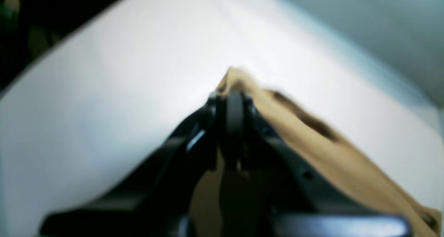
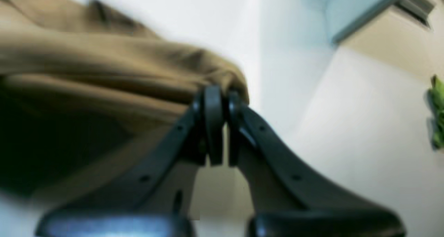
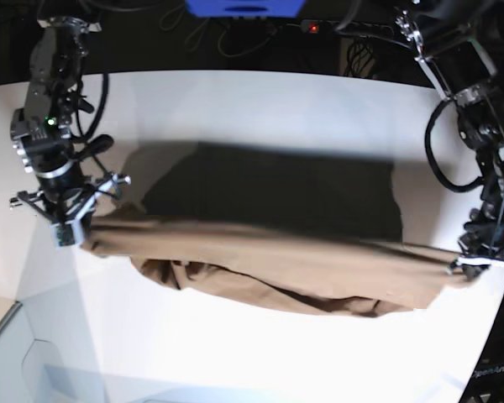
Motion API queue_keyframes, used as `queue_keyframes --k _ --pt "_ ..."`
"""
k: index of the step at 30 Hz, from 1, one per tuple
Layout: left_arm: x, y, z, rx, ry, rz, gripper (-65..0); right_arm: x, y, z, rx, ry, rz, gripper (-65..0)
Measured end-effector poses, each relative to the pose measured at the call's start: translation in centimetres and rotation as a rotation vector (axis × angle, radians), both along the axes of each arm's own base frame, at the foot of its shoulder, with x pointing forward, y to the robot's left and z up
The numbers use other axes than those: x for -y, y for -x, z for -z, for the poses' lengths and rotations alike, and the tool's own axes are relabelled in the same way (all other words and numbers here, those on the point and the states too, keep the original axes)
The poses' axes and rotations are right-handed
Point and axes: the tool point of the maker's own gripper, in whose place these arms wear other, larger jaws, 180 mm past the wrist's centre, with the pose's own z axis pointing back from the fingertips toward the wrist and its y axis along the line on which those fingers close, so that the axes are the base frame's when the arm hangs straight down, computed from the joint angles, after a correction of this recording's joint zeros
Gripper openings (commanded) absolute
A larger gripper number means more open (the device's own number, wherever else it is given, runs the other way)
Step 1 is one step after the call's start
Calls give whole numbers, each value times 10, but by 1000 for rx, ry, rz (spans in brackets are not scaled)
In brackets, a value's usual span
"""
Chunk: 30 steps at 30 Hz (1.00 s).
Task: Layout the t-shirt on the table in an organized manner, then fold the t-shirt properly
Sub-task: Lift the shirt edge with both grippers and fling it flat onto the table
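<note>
The brown t-shirt (image 3: 277,264) hangs stretched in a long band above the white table (image 3: 260,109), its lower folds sagging and its dark shadow lying on the tabletop behind it. At the left of the base view my right gripper (image 3: 80,227) is shut on one end of the cloth. The right wrist view shows that gripper (image 2: 222,98) pinching a bunched corner of the t-shirt (image 2: 104,63). My left gripper (image 3: 468,264) holds the other end at the right. Seen from the left wrist, the left gripper (image 1: 234,95) is shut on a fold of the t-shirt (image 1: 329,150).
Cables and a blue device (image 3: 244,7) lie along the table's far edge. The table's curved front edge drops to the floor at the lower left (image 3: 17,353). A green object (image 2: 437,112) shows at the right edge of the right wrist view.
</note>
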Motion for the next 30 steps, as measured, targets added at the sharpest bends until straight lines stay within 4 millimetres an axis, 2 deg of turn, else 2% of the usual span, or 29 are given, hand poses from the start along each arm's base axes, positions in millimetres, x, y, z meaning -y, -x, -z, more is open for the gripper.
queue_keyframes --k 3,6,8,9,11,12,16,19,21,24,27,30 --pt "8 -3 5 -37 -6 53 -649 -19 6 8 -61 27 -125 -650" --pt "7 -11 18 -106 -59 93 -649 -11 3 6 -77 65 -117 -650" --pt "25 -23 23 -131 -63 144 -649 -13 -17 -13 -19 66 -124 -650" --pt "39 -33 19 -117 -51 183 -649 -18 -31 -30 40 59 -139 -650" --pt "55 -54 7 -92 -33 220 -649 -25 -59 -58 116 52 -159 -650" --pt "57 -66 -3 -72 -35 218 -649 -25 -75 -71 142 63 -162 -650" --pt "66 -117 -73 106 -30 209 -649 -15 -143 -131 245 42 -133 -650" --pt "63 -144 -127 210 -23 196 -649 -7 -179 -189 348 25 -128 -650" --pt "65 -161 -148 225 -20 201 -649 0 -195 -212 389 23 -123 -650" --pt "78 -184 -186 267 -15 229 -649 3 -210 -246 465 8 -127 -650" --pt "86 -192 -224 361 -34 232 -649 8 -210 -273 529 22 -128 -650" --pt "82 -192 -239 392 -47 225 -649 19 -201 -287 562 39 -101 -650"
